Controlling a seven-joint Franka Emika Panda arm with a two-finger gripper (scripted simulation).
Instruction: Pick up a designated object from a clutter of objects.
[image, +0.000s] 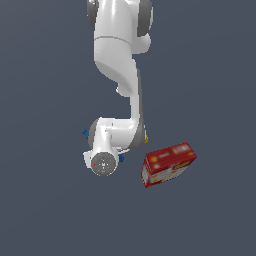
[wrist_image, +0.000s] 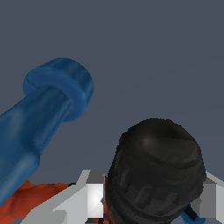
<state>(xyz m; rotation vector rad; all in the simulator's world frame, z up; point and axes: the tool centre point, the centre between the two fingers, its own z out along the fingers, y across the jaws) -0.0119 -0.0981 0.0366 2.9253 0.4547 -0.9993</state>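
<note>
Arm folded low at centre-left of the exterior view hides the drill (wrist_image: 155, 173), whose black part fills the wrist view's lower right between the pincer (wrist_image: 148, 199) fingers, apparently gripping it; red box (image: 167, 163) sits apart.

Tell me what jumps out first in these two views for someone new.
In the exterior view the white arm dominates, reaching down the middle and hiding most of what lies under it, with the red box lying apart to the exterior view's right. The wrist view is crowded: a black drill part sits between the pale fingers, orange-red showing beside it, and a big blue piece looms close to the camera.
</note>
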